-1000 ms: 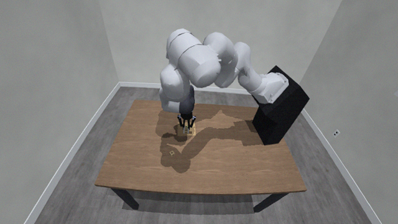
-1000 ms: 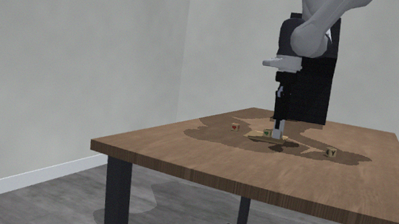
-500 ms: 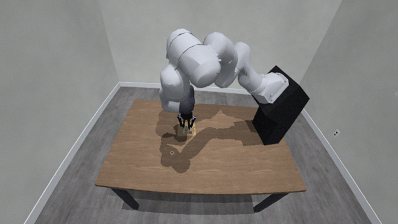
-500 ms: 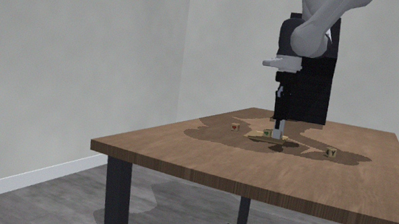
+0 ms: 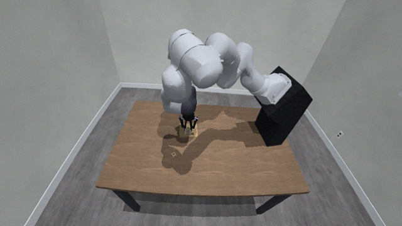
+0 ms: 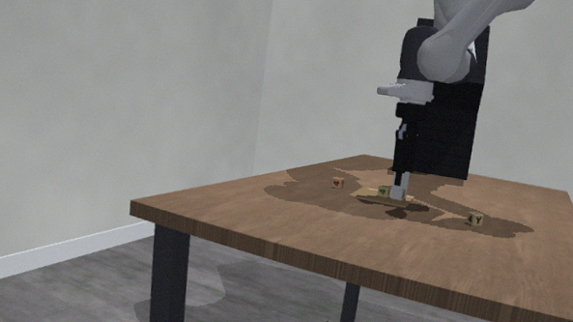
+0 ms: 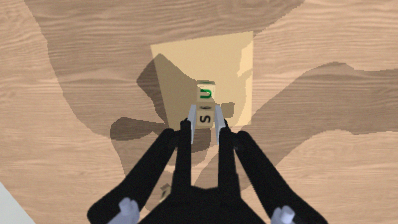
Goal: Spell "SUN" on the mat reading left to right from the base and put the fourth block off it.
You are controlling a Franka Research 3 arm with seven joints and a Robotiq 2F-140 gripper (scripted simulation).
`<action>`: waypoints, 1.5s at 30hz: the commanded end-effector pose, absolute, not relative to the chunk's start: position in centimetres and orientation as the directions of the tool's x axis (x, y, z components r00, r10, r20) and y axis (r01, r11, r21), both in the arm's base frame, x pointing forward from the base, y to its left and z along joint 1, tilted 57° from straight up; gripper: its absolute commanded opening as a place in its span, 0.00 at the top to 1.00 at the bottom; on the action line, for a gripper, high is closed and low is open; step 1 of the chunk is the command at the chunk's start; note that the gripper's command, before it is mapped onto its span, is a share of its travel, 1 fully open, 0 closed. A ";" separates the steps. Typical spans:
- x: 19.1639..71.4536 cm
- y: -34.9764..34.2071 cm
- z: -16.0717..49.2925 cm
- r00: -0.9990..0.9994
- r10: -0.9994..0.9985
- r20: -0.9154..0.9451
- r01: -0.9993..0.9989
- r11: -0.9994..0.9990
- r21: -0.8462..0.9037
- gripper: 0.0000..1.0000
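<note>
My gripper [image 5: 188, 131] [image 6: 398, 192] [image 7: 205, 112] points down over the mat [image 6: 361, 194] [image 7: 225, 55], its fingers a little apart. The fingertips stand on either side of the S block [image 7: 205, 119], with narrow gaps visible. The S block sits on the mat near its lower edge in the wrist view, letter up. The U block [image 6: 383, 190] [image 7: 205, 92] is on the mat close beside it, green letter up. Both letters appear turned a quarter turn in the wrist view. A red-heart block [image 6: 337, 182] lies off the mat; its top letter is unreadable.
A block with a Y on one side [image 5: 173, 154] [image 6: 475, 218] [image 7: 165, 191] lies on the table [image 5: 240, 165] [image 6: 415, 254], off the mat on the other side from the red-heart block. The arm hides part of the table in the top view. The black base stands at the table's edge.
</note>
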State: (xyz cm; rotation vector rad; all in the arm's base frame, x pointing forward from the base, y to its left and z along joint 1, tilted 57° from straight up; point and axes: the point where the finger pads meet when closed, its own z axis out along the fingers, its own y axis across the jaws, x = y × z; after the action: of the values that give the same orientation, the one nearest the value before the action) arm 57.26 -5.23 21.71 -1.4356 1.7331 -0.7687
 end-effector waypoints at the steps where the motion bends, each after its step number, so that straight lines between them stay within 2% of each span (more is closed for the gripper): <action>1: 57.3 -5.1 21.7 -0.091 -0.982 -0.166 -0.534 0.189 -0.824 0.78; 4: 57.3 -5.1 21.7 -0.091 -0.982 -0.166 -0.534 0.189 -0.824 0.75; 23: 56.6 -5.2 22.2 -0.091 -0.982 -0.166 -0.534 0.189 -0.824 0.75; 37: 51.0 -5.2 25.8 -0.091 -0.982 -0.166 -0.534 0.189 -0.824 0.75; 45: 49.8 -5.3 26.6 -0.091 -0.982 -0.166 -0.534 0.189 -0.824 0.75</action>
State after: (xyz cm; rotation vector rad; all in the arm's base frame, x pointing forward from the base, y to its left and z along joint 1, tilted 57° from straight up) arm 50.31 -4.97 26.40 -1.4765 1.6945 -0.7876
